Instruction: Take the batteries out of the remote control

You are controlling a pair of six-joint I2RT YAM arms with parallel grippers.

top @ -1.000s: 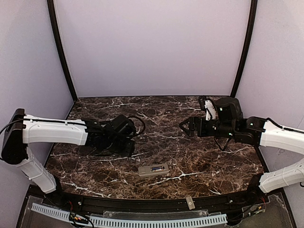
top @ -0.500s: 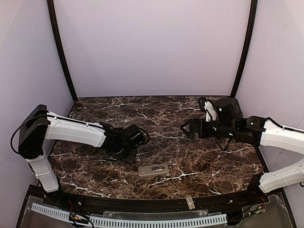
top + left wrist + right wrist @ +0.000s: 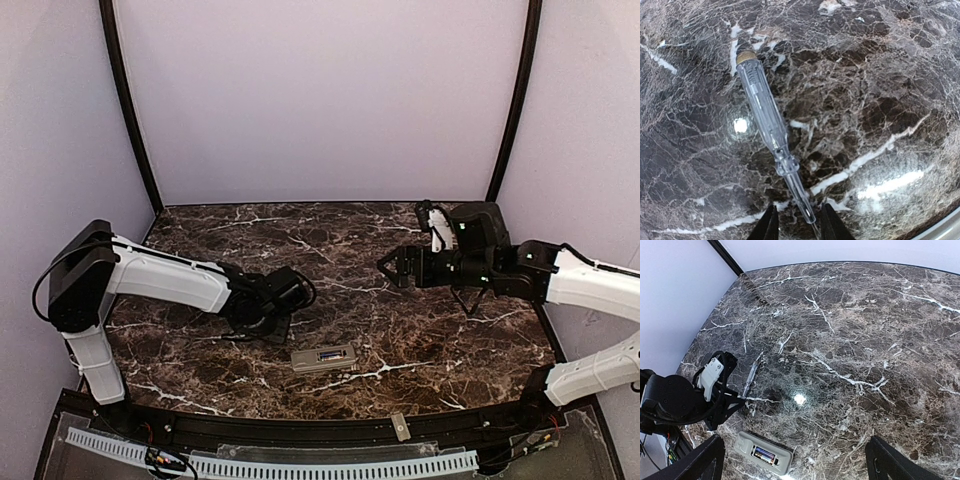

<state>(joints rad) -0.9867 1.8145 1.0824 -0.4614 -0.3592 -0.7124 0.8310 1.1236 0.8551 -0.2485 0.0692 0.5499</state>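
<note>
The remote control [image 3: 323, 358] lies back-up near the table's front, its recess open with batteries [image 3: 763, 456] inside. A clear-handled screwdriver [image 3: 765, 115] lies flat on the marble to its left, also visible from the right wrist as the thin screwdriver [image 3: 750, 377]. My left gripper [image 3: 799, 227] is low over the screwdriver's metal tip, with the jaws narrowly open and a small gap on each side of the shaft. My right gripper [image 3: 794, 442] hangs wide open and empty above the table's right half, well clear of the remote [image 3: 765, 455].
A short flat grey cover piece [image 3: 400, 426] rests on the black front ledge. The left arm [image 3: 170, 282] stretches low across the table's left side. Purple walls and black corner posts enclose the marble table [image 3: 330, 240].
My left arm has lowered, bringing its gripper down over the screwdriver's tip, and its jaws have narrowed. The right arm has barely moved.
</note>
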